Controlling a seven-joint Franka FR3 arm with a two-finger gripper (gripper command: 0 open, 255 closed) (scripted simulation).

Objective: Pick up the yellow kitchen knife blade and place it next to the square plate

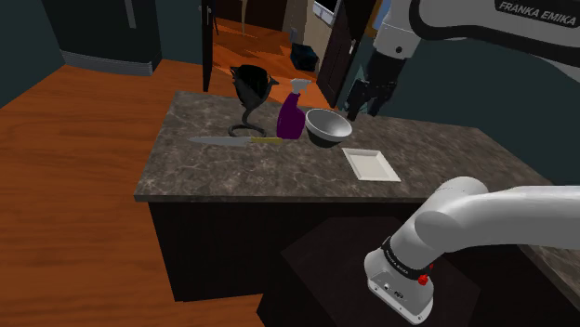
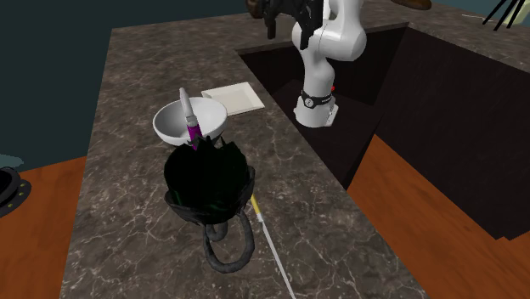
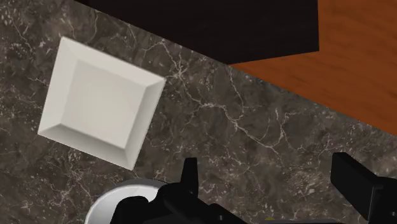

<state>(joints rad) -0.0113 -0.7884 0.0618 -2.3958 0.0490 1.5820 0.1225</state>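
The knife lies flat on the dark stone counter, its grey blade pointing to the shoulder view's left and its yellow handle by the purple bottle. In the second exterior view the knife lies near the counter's edge, beside a black vase-like thing. The white square plate sits flat past the bowl. My gripper hangs open and empty, high above the counter beside the plate and bowl, far from the knife.
A grey bowl stands between the bottle and the plate. The black vase-like thing stands behind the knife. Bare counter lies around the plate. Beyond the counter's edge is orange wooden floor.
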